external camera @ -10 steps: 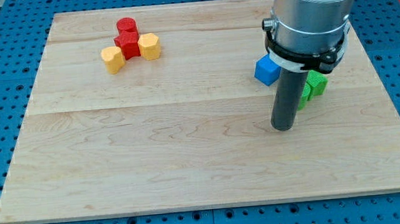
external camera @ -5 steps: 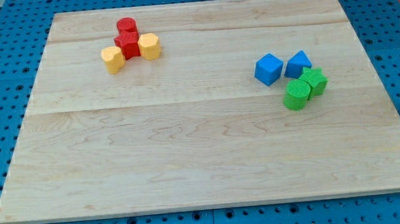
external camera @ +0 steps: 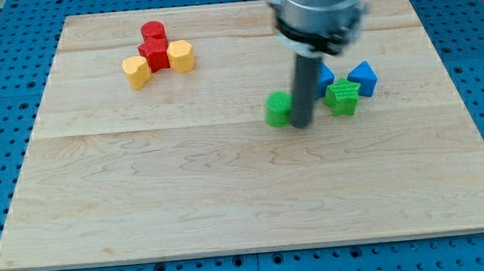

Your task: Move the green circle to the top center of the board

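Observation:
The green circle lies on the wooden board a little right of centre. My tip touches the board right beside it, on its right side. A second green block, star-like in shape, lies further right. A blue block is partly hidden behind the rod, and a blue triangle sits at the right of the group.
At the view's top left is a cluster: a red cylinder, a red block, and two yellow blocks.
The arm left the view to the right, then came back. The green circle has shifted left, away from the other green block. The other green block and blue triangle have shifted slightly.

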Action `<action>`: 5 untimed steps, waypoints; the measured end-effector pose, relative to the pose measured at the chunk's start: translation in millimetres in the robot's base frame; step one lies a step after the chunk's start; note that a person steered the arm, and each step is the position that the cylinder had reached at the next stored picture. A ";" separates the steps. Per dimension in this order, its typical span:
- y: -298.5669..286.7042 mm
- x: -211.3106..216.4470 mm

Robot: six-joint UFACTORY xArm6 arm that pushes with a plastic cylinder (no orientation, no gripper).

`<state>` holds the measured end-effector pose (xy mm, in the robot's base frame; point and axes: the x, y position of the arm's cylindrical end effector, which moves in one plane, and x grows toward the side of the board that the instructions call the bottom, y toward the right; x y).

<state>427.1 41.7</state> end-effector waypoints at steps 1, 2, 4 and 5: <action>-49.3 -48.4; -68.0 -31.0; -67.5 -52.5; -59.8 -103.1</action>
<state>324.0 -18.2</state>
